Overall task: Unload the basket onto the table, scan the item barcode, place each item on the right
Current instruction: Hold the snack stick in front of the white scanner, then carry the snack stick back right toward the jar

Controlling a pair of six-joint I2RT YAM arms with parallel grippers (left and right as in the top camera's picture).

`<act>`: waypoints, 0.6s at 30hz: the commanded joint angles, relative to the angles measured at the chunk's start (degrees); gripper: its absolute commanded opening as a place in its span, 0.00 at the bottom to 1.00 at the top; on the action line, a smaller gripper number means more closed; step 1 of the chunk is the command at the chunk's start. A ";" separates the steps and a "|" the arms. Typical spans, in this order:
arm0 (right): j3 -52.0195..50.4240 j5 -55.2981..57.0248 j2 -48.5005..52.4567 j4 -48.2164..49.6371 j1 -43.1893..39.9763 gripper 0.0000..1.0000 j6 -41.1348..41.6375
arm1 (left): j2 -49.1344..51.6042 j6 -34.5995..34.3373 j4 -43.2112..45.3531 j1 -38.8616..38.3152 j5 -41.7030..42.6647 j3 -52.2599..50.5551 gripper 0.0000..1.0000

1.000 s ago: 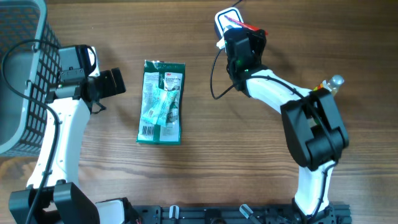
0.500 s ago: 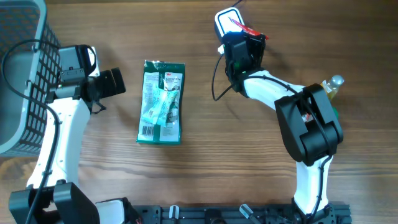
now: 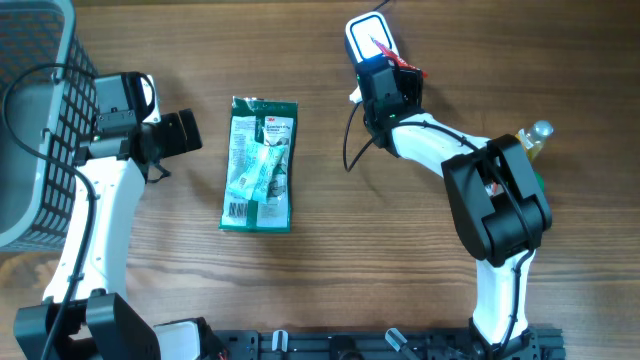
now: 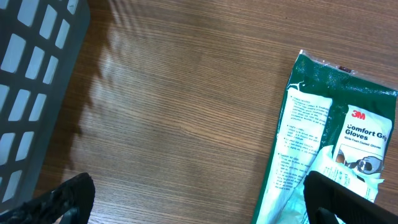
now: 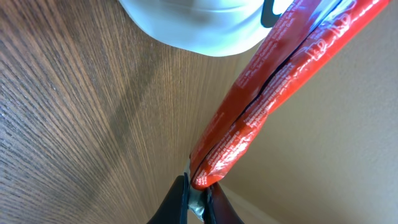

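One red packet [image 5: 267, 106] in right tool [image 5: 198, 186], beside white scanner [image 5: 199, 25].

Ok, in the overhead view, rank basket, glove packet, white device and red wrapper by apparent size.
1. Grey basket, even though the frame crops it.
2. Green glove packet.
3. White device.
4. Red wrapper, partly hidden by the right arm, so smallest only as visible.

White, smooth shells on left arm [image 3: 100, 215] and right arm [image 3: 435, 148], bulky black housings at every joint. Thin black cable [image 3: 25, 85] in a loop off the left wrist, a second black lead [image 3: 347, 140] off the right. Matt black left gripper [image 3: 195, 133]; dark, tapered right gripper [image 5: 194, 199]. Black base rail [image 3: 350, 345] along the table's near edge.
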 commanded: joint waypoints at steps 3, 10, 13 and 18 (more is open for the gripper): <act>0.92 -3.08 -2.69 -0.46 0.35 0.04 8.11 | 0.22 0.85 0.13 0.22 -0.52 0.26 1.00; 0.92 -15.02 -16.09 -12.28 -0.09 0.04 26.80 | 0.22 0.85 0.13 0.22 -0.52 0.26 1.00; 0.90 -19.91 -22.75 -22.69 -0.96 0.04 40.89 | 0.22 0.85 0.13 0.22 -0.52 0.26 1.00; 0.90 -38.40 -28.96 -44.89 -4.87 0.04 61.83 | 0.22 0.85 0.13 0.22 -0.52 0.26 1.00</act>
